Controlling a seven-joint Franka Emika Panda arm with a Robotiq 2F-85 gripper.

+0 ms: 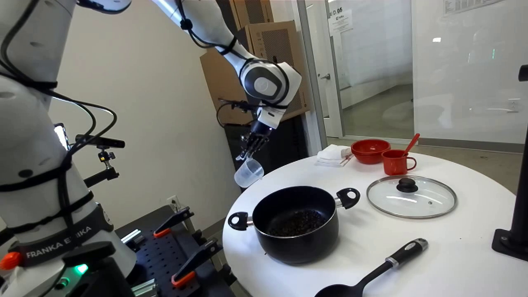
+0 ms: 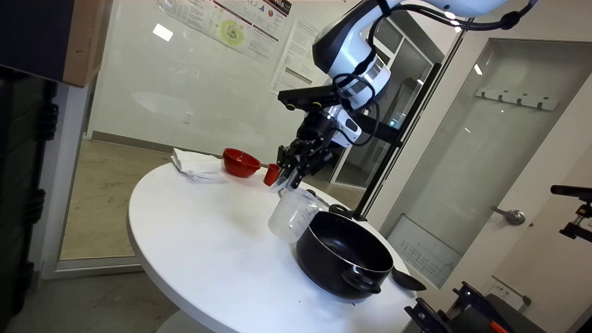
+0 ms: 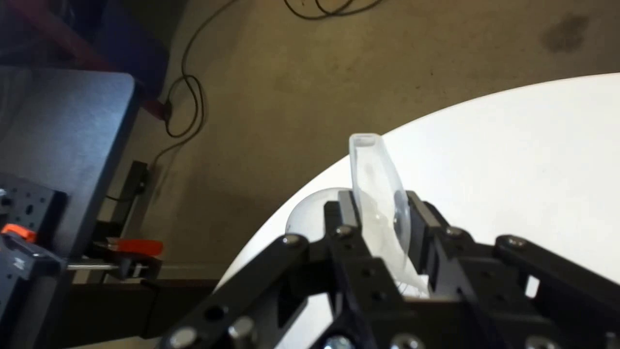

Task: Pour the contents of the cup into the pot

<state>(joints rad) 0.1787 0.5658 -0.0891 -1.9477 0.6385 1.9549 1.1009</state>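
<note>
The pot (image 1: 297,247) is wide and black, upright on the white table, with small dark pieces on its bottom in an exterior view. It also shows in an exterior view (image 2: 323,266). The cup (image 1: 248,173) is clear plastic, held tilted in the air beside the pot's rim, its mouth towards the pot; it looks empty. It also shows in an exterior view (image 2: 292,217). My gripper (image 1: 246,155) is shut on the cup's handle (image 3: 375,194). In the wrist view the cup's body (image 3: 312,213) is partly hidden behind a finger of the gripper (image 3: 382,213).
On the table (image 1: 458,231) are a glass lid (image 1: 387,200), a red mug (image 1: 394,163) with a red spoon, red bowls (image 1: 370,154) and white napkins (image 1: 332,156). A black long-handled utensil (image 1: 373,274) lies near the pot. A black stand (image 1: 517,198) rises at the table's side.
</note>
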